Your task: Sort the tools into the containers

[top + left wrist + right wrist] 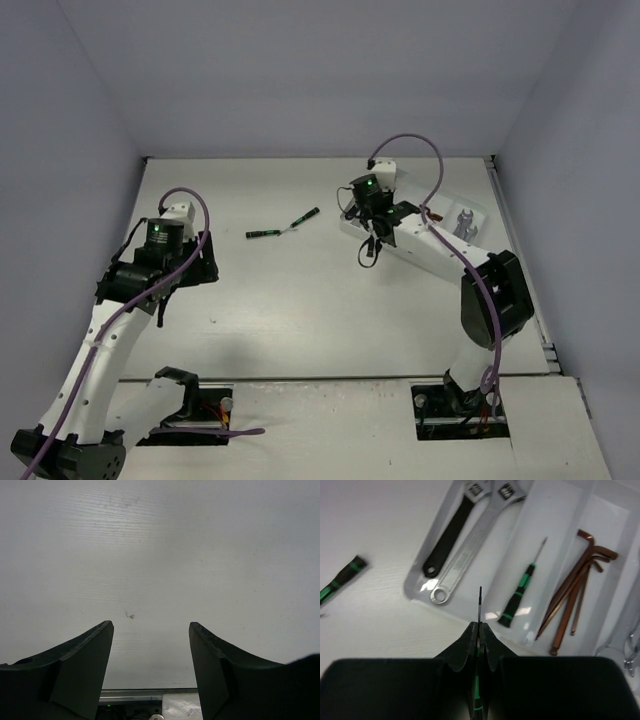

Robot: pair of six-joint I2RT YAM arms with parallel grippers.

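Jaws on my left tool [151, 625] stand well apart with nothing between them over bare tabletop [160, 555], and out in the middle a loose screwdriver [262, 234] and a second loose screwdriver [305, 216] lie well apart from the tray, so both are left to do. My right tool [480, 625] is pinched fully closed on a thin held screwdriver [480, 600], tip poised at the tray [415, 589] rim. Already in, compartment by compartment: black-handled adjustable wrench [452, 530] beside silver adjustable wrench [470, 550], one sorted screwdriver [520, 592], hex keys [575, 580], silver wrenches [626, 645] barely in view; I'd judge us well past halfway.
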